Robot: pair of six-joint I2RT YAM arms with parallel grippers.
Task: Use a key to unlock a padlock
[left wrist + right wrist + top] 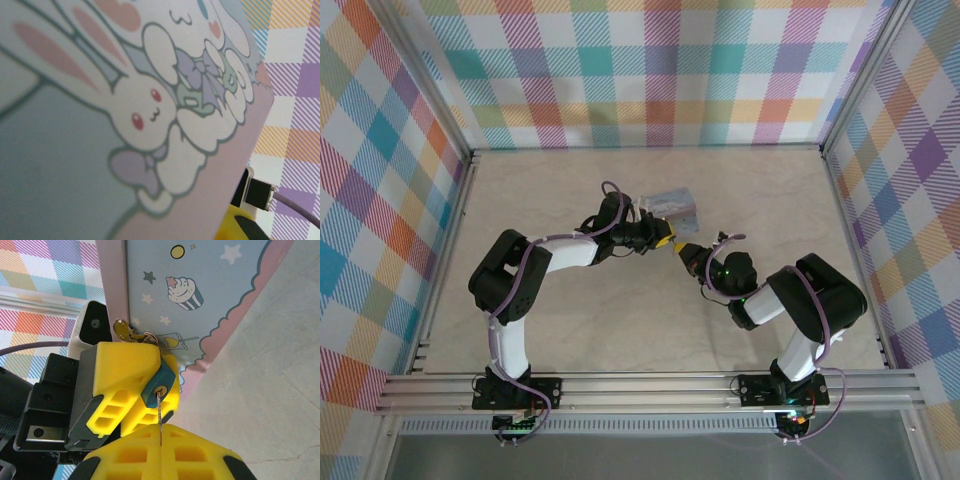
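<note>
**A:** Here's the right gripper, yellow tips pressed together on the key. Only the thin metal blade pokes out between them.

**B:** And the blade's end sits right at the keyhole, dead straight in the right wrist view.

**A:** Describe the padlock for us.

**B:** Tiny thing with a dark teal body and a round brassy keyhole in the face turned to the camera. The shackle is hidden behind yellow plastic, so I can't tell if it's open or closed.

**A:** And the left gripper?

**B:** Clamped on the padlock. Its yellow fingers sit one up-left and one down-right, with the teal body squeezed between them.

**A:** Where does that put the lock?

**B:** At the rim of the tin, just beside a brassy hasp on the pink edge. The tin is pale blue with stars, a cupcake and a scalloped pink border.

**A:** Is it resting on the table?

**B:** I can't tell if it touches the surface.

**A:** From above, the two grippers meet tip to tip mid-table.

**B:** And the left wrist camera is right up against a white bunny printed on the tin.
</note>
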